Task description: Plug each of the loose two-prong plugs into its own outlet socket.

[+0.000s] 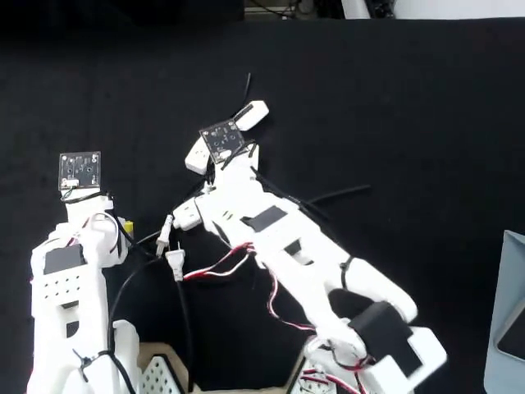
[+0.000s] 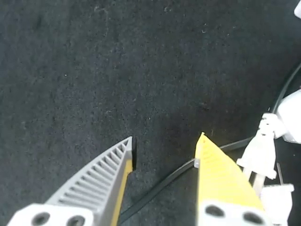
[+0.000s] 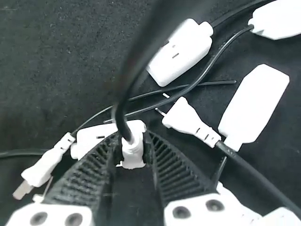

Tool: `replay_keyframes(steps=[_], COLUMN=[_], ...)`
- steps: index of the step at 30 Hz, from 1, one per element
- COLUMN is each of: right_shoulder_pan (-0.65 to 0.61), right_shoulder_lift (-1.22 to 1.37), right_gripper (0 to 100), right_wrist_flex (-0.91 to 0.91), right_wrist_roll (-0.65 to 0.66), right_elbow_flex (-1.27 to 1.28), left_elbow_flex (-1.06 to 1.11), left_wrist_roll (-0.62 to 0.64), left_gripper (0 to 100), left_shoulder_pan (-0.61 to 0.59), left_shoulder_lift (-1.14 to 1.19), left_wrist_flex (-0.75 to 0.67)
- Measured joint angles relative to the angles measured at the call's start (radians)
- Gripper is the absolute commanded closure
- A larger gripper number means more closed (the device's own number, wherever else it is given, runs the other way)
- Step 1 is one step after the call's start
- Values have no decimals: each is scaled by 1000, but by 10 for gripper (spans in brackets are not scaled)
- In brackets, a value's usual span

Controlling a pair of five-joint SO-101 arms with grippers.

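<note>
I read the right gripper (image 3: 132,140) as clamped on a white two-prong plug (image 3: 131,156), with its black fingers pressed against both sides of the plug body and the plug's black cable (image 3: 123,94) rising out between them. This held plug sits directly against a white outlet socket (image 3: 91,135); I cannot tell whether the prongs are seated. On the black cloth (image 3: 47,56) beyond lie a far socket (image 3: 181,44), a corner socket (image 3: 277,19) and a flat socket (image 3: 254,103). A loose plug (image 3: 186,118) lies among them with its prongs bare, just beside the flat socket. The left gripper (image 2: 166,137) hangs over the cloth with its fingers apart, holding nothing. A thin cable (image 2: 160,188) crosses beneath the gap, and a small white plug (image 2: 260,151) lies just beside the yellow finger (image 2: 221,174)
</note>
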Motion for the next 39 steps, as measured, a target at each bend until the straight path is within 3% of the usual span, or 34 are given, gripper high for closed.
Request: replay_keyframes(steps=[25,32,39], right_shoulder_pan=[3,3,3], right_shoulder_lift=[126,132,158], right_gripper=[987,987,987], right_wrist_flex=[-80,-21,120], right_wrist_roll=[58,250,299], right_elbow_flex=[-41,-77,-161], left_elbow_flex=[11,11,11], left_wrist_roll=[0,0,0], left_gripper=[783,783,783], left_shoulder_pan=[0,0,0], left_shoulder_lift=[-2,-2,-2], left_wrist_flex=[0,0,0])
